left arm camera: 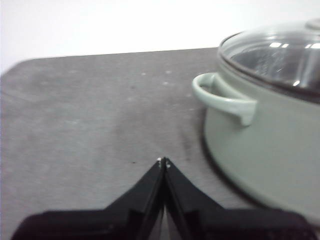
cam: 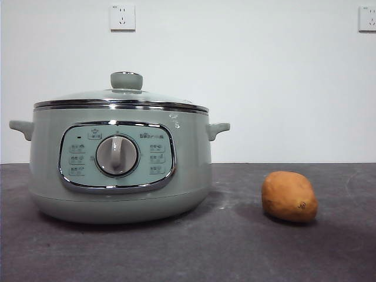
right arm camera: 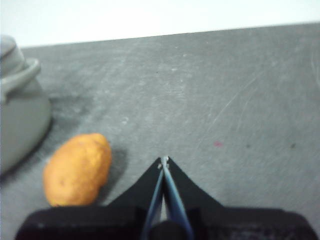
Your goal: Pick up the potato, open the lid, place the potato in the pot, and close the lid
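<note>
Right gripper [right arm camera: 164,159] clenched, empty, near potato [right arm camera: 77,169]; left gripper [left arm camera: 163,161] likewise beside pot [cam: 120,167]. Lid [cam: 120,97] on. Potato mid-desk, untouched. All steps remain.

One potato [cam: 289,196], one pot [cam: 117,170], one lid [cam: 120,95], two wall sockets [cam: 122,17].

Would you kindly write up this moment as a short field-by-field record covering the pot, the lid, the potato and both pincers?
pot: pale green cooker standing on the dark table, dial facing the front camera
lid: glass, seated on the pot, closed
potato: lying on the table beside the pot, apart from it, untouched
left pincer: jaws shut, empty, above bare table near the pot's side handle
right pincer: jaws shut, empty, above the table close to the potato
task progress: nothing picked up yet
</note>
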You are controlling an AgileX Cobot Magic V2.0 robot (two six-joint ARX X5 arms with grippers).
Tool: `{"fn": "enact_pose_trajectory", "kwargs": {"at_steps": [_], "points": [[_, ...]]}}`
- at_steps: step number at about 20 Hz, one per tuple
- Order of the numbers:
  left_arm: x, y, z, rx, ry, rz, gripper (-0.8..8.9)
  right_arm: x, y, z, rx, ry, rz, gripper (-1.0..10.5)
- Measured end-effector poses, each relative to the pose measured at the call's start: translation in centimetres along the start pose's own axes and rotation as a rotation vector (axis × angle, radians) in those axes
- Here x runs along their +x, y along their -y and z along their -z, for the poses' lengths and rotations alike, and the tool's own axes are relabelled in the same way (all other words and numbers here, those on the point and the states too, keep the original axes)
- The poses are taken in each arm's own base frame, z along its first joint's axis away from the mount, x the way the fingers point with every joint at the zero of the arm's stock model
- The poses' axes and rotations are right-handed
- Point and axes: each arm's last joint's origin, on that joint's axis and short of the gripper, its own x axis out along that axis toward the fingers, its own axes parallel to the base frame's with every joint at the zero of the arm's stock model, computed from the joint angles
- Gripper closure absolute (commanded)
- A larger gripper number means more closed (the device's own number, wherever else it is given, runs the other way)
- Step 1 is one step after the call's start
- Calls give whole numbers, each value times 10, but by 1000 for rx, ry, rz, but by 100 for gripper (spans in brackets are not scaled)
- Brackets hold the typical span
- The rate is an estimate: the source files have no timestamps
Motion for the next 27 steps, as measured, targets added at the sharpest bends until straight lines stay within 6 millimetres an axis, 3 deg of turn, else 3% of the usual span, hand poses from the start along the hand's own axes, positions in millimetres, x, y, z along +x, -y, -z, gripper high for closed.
{"fn": "enact_pose_trajectory", "kwargs": {"at_steps": [10,20,27], "points": [[-1,7,-1,-537,-47,240,815,0,0,0,674,2,3,946],[-1,8,-2,-710,-73,261,815,0,0,0,766,0,0,946],[-2,9,-15,-694,43,348,819,-1,-2,-1,766,-31,-63,950]]}}
